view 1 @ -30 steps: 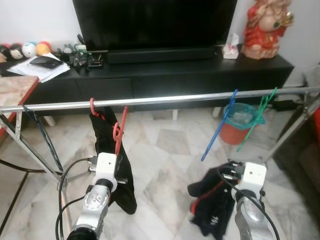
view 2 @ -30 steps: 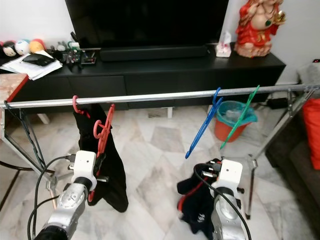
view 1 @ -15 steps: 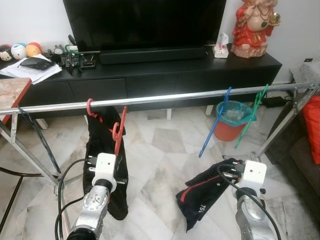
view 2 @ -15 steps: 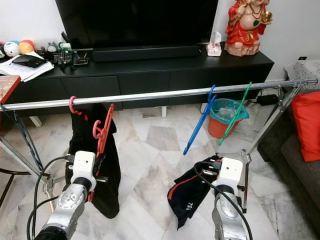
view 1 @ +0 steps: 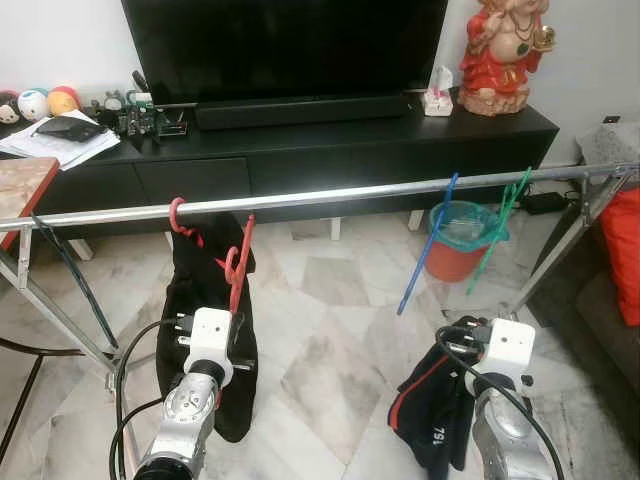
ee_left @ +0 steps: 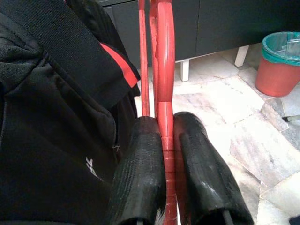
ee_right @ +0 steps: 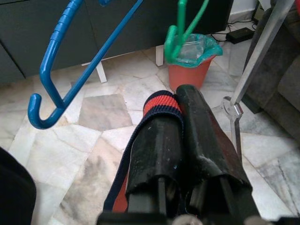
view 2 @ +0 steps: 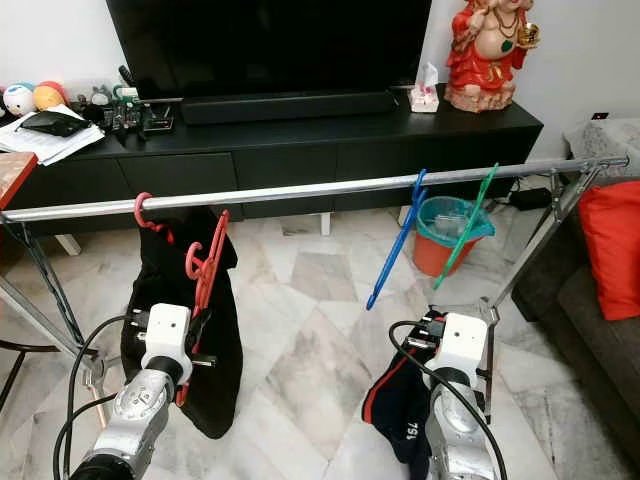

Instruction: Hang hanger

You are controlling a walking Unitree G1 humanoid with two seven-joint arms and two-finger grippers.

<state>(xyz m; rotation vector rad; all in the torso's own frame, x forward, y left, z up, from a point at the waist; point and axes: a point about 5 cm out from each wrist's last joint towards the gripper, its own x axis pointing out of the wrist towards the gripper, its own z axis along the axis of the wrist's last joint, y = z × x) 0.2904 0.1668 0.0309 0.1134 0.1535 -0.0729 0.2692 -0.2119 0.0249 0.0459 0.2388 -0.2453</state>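
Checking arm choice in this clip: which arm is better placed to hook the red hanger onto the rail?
Left. The left gripper is shut on the red hanger, just below the metal rail. The right gripper is low, shut on a black garment.

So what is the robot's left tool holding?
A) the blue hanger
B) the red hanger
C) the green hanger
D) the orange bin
B: in the left wrist view the left tool is shut with its two black fingers on either side of the red hanger, beside the black garment already on the rail.
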